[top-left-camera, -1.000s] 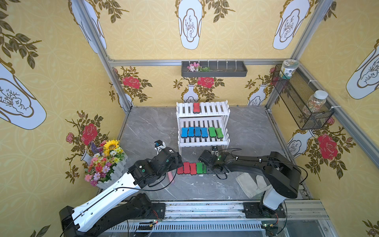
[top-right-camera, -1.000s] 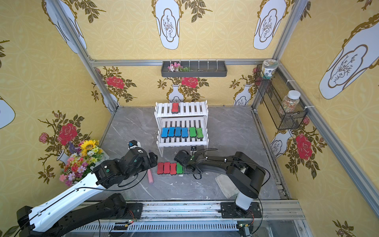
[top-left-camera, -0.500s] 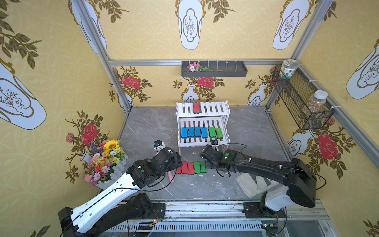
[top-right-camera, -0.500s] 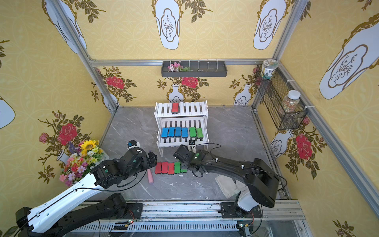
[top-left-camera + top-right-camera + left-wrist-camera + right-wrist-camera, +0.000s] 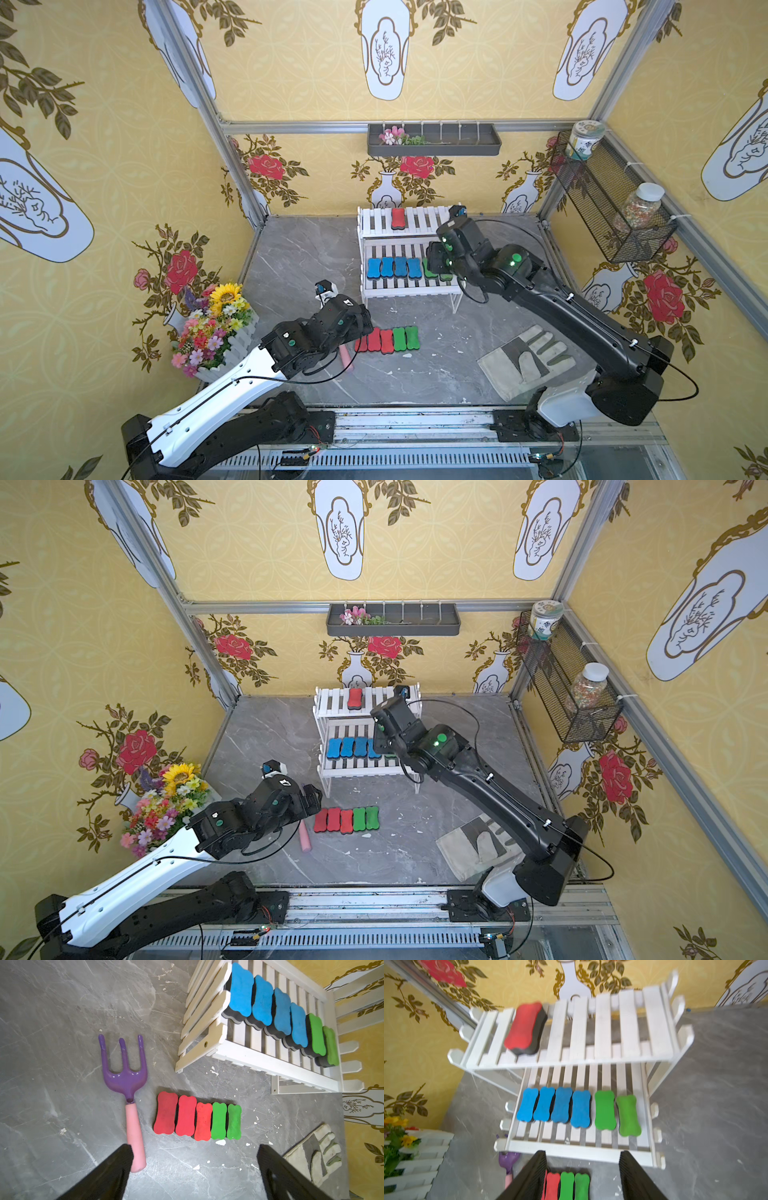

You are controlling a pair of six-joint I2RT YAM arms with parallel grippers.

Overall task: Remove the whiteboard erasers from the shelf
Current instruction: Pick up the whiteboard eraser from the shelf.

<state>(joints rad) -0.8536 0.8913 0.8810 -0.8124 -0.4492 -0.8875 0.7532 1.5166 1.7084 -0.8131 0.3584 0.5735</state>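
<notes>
The white shelf [image 5: 415, 291] [image 5: 365, 771] stands at the back middle. One red eraser [image 5: 397, 218] [image 5: 525, 1028] lies on its top tier. Several blue erasers [image 5: 394, 267] [image 5: 268, 1005] and two green erasers [image 5: 616, 1113] [image 5: 320, 1039] sit in a row on the lower tier. Three red and two green erasers [image 5: 387, 340] [image 5: 197, 1120] lie in a row on the floor. My right gripper [image 5: 436, 259] [image 5: 582, 1154] hangs open and empty above the lower tier's right part, partly hiding the green pair in both top views. My left gripper [image 5: 361, 324] [image 5: 194, 1149] hovers open left of the floor row.
A purple garden fork [image 5: 124, 1076] with a pink handle lies beside the floor row, under my left gripper. A work glove [image 5: 525, 361] lies front right. A flower pot [image 5: 216, 328] stands at the left wall. A dark wall tray [image 5: 432, 141] and a mesh basket [image 5: 611, 208] hang higher up.
My right gripper let go of a green eraser at the floor row's right end, opened wider, then rose and moved back over the shelf. The left arm has stayed still.
</notes>
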